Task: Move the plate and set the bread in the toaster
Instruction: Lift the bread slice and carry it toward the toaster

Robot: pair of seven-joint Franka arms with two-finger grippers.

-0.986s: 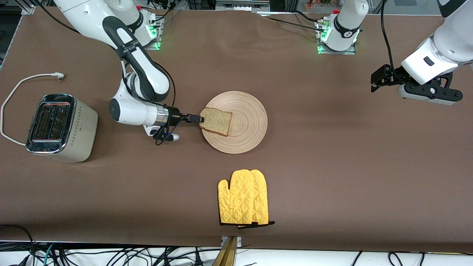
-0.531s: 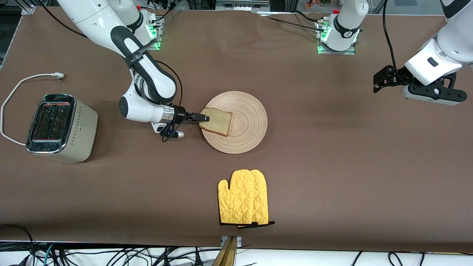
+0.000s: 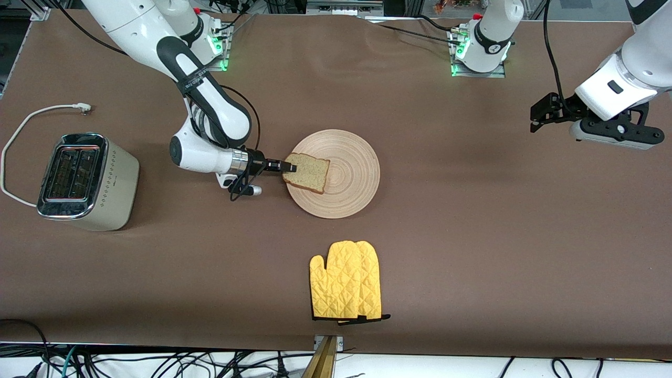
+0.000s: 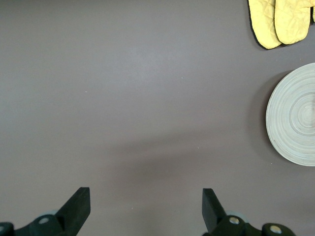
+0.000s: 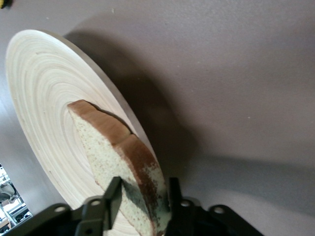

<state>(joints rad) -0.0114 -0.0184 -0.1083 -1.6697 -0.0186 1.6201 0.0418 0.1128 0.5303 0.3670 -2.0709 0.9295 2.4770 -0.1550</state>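
The pale wooden plate (image 3: 349, 181) lies mid-table. The bread (image 3: 308, 173) rests on its edge toward the right arm's end, and its crust overhangs the rim. My right gripper (image 3: 290, 168) lies level with the table, its fingers closing on that overhanging edge. In the right wrist view the slice (image 5: 113, 147) sits between the fingers of the right gripper (image 5: 142, 196), above the plate (image 5: 44, 98). The cream toaster (image 3: 86, 181) stands at the right arm's end, both slots showing empty. My left gripper (image 3: 611, 134) waits open and empty (image 4: 146, 201) over bare table at the left arm's end.
A yellow quilted oven mitt (image 3: 346, 281) lies nearer the front camera than the plate; it also shows in the left wrist view (image 4: 280, 22), as does the plate (image 4: 295, 115). The toaster's white cord (image 3: 31, 118) loops on the table beside it.
My right gripper has slid toward the plate, and its fingers have come onto the bread's edge. The bread and the plate have not moved. My left arm has shifted slightly.
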